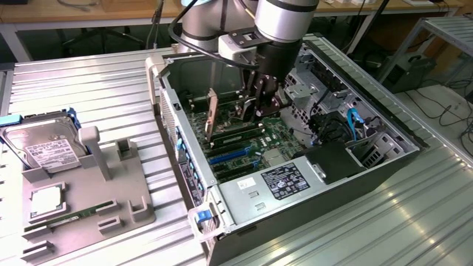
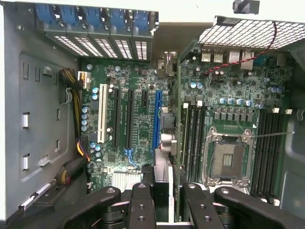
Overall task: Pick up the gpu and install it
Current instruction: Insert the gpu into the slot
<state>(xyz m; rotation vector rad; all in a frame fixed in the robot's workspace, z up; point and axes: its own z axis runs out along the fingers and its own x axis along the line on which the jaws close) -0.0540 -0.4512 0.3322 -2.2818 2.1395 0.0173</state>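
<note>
The gpu (image 1: pixel 212 113) is a thin green card held upright on edge inside the open computer case (image 1: pixel 185 183). My gripper (image 1: pixel 255 113) is shut on its upper edge, reaching down into the case. In the wrist view the gpu (image 2: pixel 167 143) shows edge-on between my black fingers (image 2: pixel 141 205), running beside the long blue slot (image 2: pixel 156 119) of the motherboard (image 2: pixel 133 86). Its bracket end points to the slotted rear wall (image 2: pixel 119 45). I cannot tell whether its lower edge touches the slot.
A grey fixture tray (image 1: pixel 88 205) at the exterior view's left holds a silver hard drive (image 1: pixel 44 147), a processor chip (image 1: pixel 46 200) and a memory stick (image 1: pixel 70 216). Inside the case are the power supply (image 1: pixel 273 183), the bare processor socket (image 2: pixel 231 157) and cable bundles (image 2: pixel 76 148).
</note>
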